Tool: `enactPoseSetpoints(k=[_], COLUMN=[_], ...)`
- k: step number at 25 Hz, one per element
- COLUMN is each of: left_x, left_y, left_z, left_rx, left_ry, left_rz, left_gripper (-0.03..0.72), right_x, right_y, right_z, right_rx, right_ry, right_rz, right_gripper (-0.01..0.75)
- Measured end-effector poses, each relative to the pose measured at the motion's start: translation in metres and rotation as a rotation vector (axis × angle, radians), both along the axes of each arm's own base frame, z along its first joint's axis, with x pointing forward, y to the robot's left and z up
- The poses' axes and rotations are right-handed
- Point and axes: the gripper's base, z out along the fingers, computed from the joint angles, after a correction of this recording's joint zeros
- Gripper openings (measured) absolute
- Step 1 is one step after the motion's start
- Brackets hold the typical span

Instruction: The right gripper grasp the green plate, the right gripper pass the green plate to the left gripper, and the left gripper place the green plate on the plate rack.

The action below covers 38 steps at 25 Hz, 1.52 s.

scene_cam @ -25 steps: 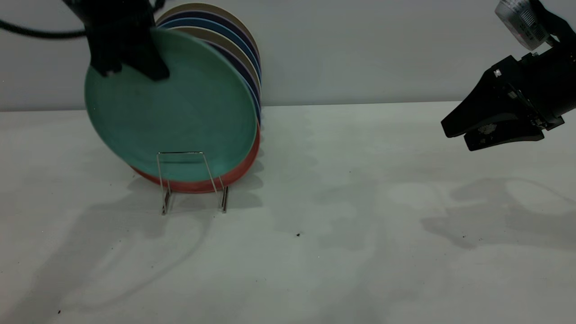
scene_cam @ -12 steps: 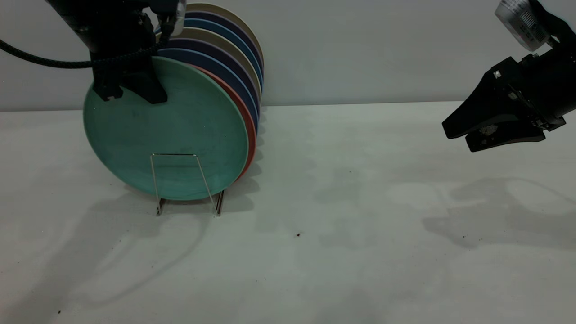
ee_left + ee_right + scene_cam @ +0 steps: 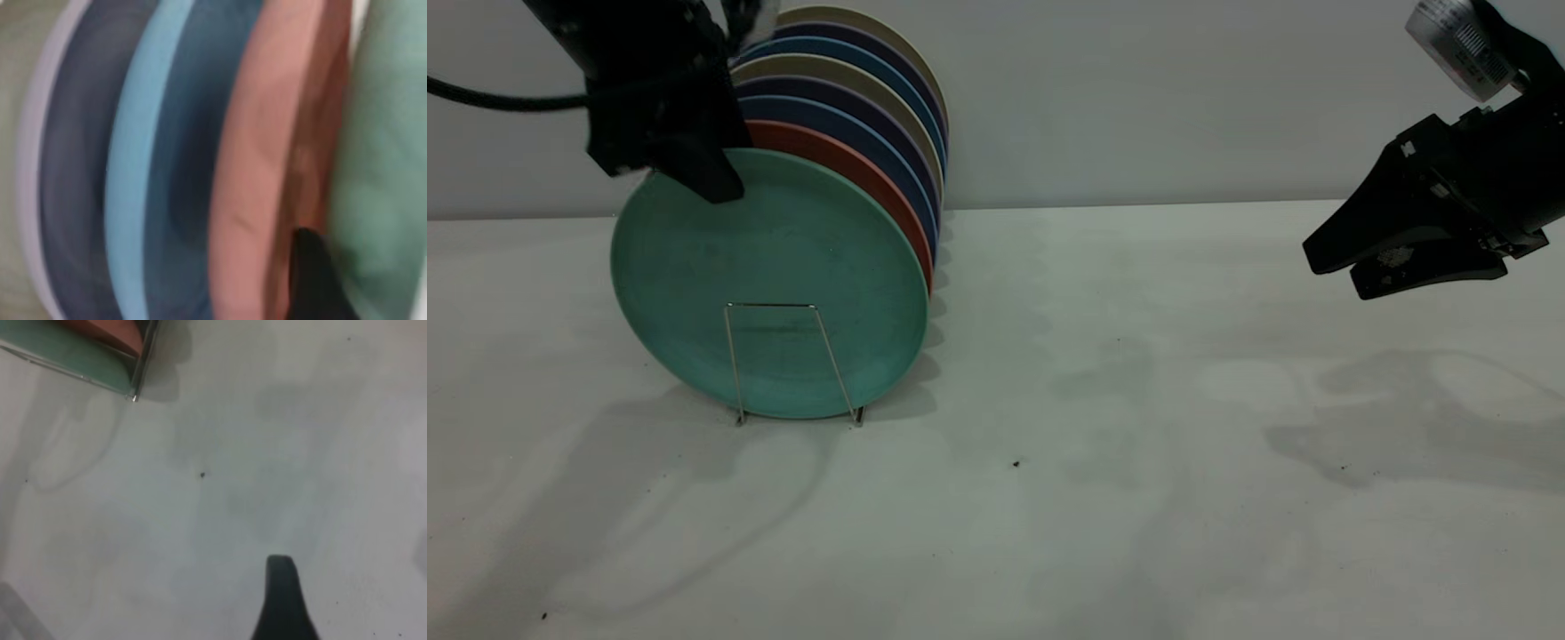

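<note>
Teal-green, the round matte plastic plate (image 3: 769,284) is being released at its eleven-o'clock rim by the left end effector (image 3: 680,169); it already rests in the thin silver wire rack (image 3: 791,360).

The desk (image 3: 1120,462) lies open across the middle and lower frame, bare but for a small dark speck (image 3: 1016,463). At left the plate rack (image 3: 783,360) blocks the way, packed front to back: the green plate (image 3: 769,284) stands foremost, a salmon plate (image 3: 854,173) close behind it, then blue and beige plates (image 3: 871,98) with only narrow gaps. The left gripper (image 3: 667,173) sits at the green plate's upper rim. The right gripper (image 3: 1334,267) hangs at the frame's right edge, above the desk and well apart from the rack.
</note>
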Motion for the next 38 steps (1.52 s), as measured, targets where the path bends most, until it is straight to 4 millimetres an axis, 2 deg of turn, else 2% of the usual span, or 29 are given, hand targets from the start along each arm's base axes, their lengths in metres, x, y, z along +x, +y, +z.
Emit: enactPoseSetpoints(k=[5,9,12,15,18,20,22,25,29,31,34,38], left_x=[-0.014,-0.019,-0.022,-0.027,-0.033,-0.037,-0.042,-0.055,-0.086,-0.107,-0.141,-0.192], left_y=[0.005,0.009,0.015,0.024,0.041,0.054,0.067,0.073,0.074,0.075,0.077,0.079], left_z=[0.022,0.039,0.050,0.058,0.059,0.057,0.059,0.069,0.094,0.105,0.115,0.123], left_rx=[0.035,0.025,-0.037,-0.145,-0.206,-0.204,-0.191,-0.195,-0.244,-0.266,-0.292,-0.344], left_ry=[0.041,0.028,0.044,0.120,0.236,0.309,0.350,0.344,0.294,0.271,0.240,0.180], left_rz=[-0.020,0.109,0.344,0.694,1.050,1.228,1.328,1.348,1.340,1.338,1.331,1.319], left_gripper=[0.449,0.449,0.449,0.449,0.449,0.449,0.449,0.449,0.442,0.442,0.442,0.441], right_x=[0.000,-0.001,-0.004,-0.010,-0.019,-0.028,-0.041,-0.066,-0.104,-0.125,-0.155,-0.200], right_y=[0.000,0.002,0.014,0.031,0.044,0.049,0.049,0.044,0.031,0.026,0.019,0.011], right_z=[0.000,0.001,0.005,0.015,0.038,0.062,0.086,0.121,0.163,0.182,0.201,0.211], right_rx=[0.000,0.018,0.027,-0.073,-0.232,-0.312,-0.402,-0.535,-0.690,-0.712,-0.709,-0.678], right_ry=[0.000,0.009,0.017,0.014,-0.002,-0.008,-0.007,0.027,0.045,0.047,0.022,-0.044], right_rz=[0.000,0.014,0.053,0.112,0.136,0.111,0.090,0.032,-0.042,-0.057,-0.072,-0.093], right_gripper=[0.568,0.568,0.568,0.568,0.568,0.568,0.561,0.541,0.526,0.526,0.525,0.525])
